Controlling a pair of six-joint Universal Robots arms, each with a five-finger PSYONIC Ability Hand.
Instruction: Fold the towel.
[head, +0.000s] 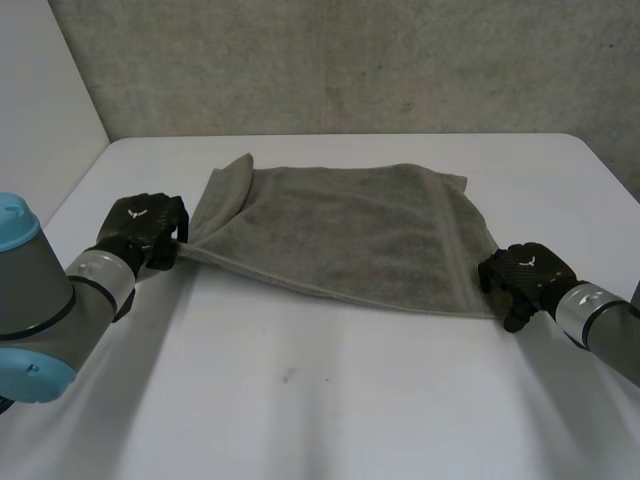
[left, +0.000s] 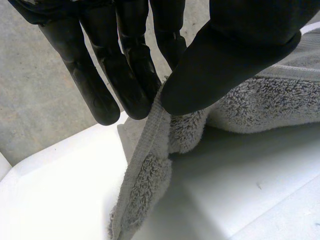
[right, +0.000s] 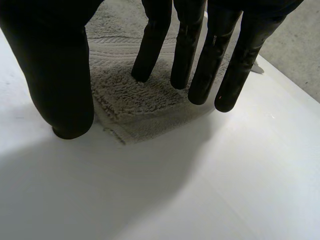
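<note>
Rough grey concrete wall (head: 350, 60) rises behind the white table (head: 300, 400), where a grey terry towel (head: 350, 230) lies spread across the middle, nearer the far edge than the near one. The black left hand (head: 145, 225) has the towel's near-left corner pinched between thumb and fingers, with the hem lifted off the table and a fold of cloth hanging below. That grip looks meant for carrying the corner over. The black right hand (head: 525, 275) sits over the near-right corner with its fingers (right: 195, 55) straight above the cloth and its thumb apart beside the hem, so nothing is gripped there yet. The fold probably needs both near corners held, so this side likely has to close first.
</note>
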